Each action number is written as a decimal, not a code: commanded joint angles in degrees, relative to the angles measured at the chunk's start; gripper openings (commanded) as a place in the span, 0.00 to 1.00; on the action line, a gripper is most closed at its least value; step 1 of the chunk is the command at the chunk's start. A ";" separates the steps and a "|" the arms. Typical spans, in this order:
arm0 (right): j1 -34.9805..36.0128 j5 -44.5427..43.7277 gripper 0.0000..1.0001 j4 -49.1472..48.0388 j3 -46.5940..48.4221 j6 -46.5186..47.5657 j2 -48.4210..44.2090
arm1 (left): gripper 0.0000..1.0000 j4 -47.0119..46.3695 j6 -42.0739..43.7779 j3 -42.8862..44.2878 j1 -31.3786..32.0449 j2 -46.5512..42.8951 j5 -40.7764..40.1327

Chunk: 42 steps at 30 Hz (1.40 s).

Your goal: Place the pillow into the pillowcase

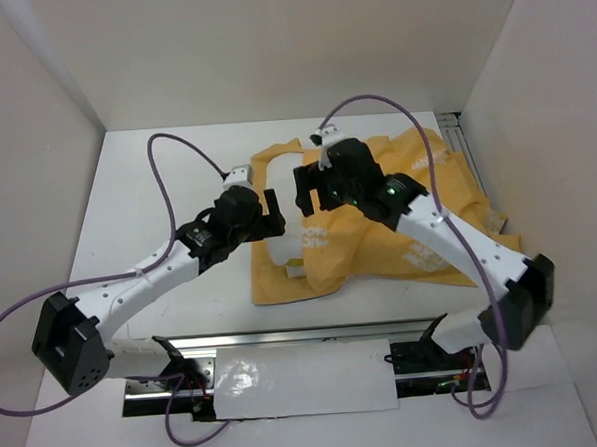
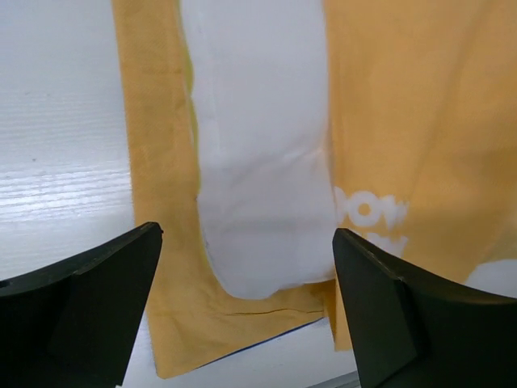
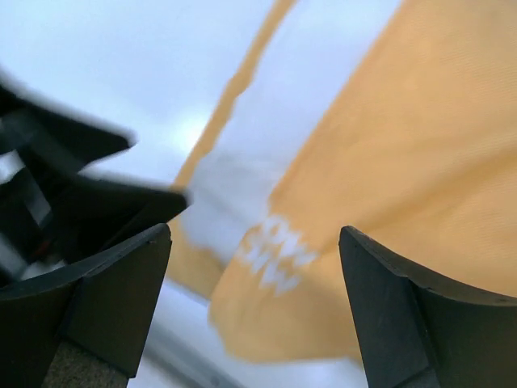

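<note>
The pillowcase point(image 1: 420, 247) lies spread on the table with its orange-yellow outside facing up. The white pillow point(image 1: 279, 176) sits partly inside it and shows at the left-hand opening. My left gripper point(image 1: 276, 217) hovers open at that opening, just left of my right gripper point(image 1: 302, 191), also open. In the left wrist view the pillow point(image 2: 258, 145) lies between a lower orange flap point(image 2: 157, 162) and the upper pillowcase layer point(image 2: 412, 121), and the left gripper point(image 2: 246, 234) holds nothing. The right gripper point(image 3: 254, 234) is empty above the pillowcase point(image 3: 396, 145) and the pillow point(image 3: 275, 113).
White walls close in the table on three sides. A metal rail point(image 1: 467, 150) runs along the right edge behind the pillowcase. A white sheet point(image 1: 297, 379) lies over the mounting rail between the arm bases. Purple cables point(image 1: 179, 140) arc above both arms.
</note>
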State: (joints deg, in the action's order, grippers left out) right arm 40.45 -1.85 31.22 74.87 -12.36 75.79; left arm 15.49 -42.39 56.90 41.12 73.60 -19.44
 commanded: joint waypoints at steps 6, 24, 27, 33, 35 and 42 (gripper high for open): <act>-8.10 -19.69 0.82 -0.03 24.51 0.32 30.06 | 1.00 -2.30 4.33 12.86 -11.31 16.37 14.33; -12.15 -19.49 0.45 10.35 41.23 -0.90 51.83 | 0.51 -11.61 5.91 19.83 -17.74 36.53 32.71; -11.62 -20.30 0.64 11.92 42.37 -0.91 51.30 | 0.20 -12.93 5.92 18.07 -17.74 35.30 32.71; -7.41 -18.19 0.73 10.88 40.71 1.72 46.39 | 0.00 -12.94 4.69 16.31 -17.74 34.77 32.71; -6.18 -18.19 0.74 10.35 38.78 1.73 45.33 | 0.00 -14.42 4.69 15.26 -17.22 34.77 32.71; -6.17 -16.52 0.76 10.43 35.44 -0.03 45.41 | 0.00 -15.66 4.16 13.32 -17.22 33.10 32.63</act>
State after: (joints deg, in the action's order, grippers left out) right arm 34.98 -17.91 40.71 111.83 -11.38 123.33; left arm -2.44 -39.31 71.64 23.66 108.64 13.26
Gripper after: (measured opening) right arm 0.757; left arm 0.053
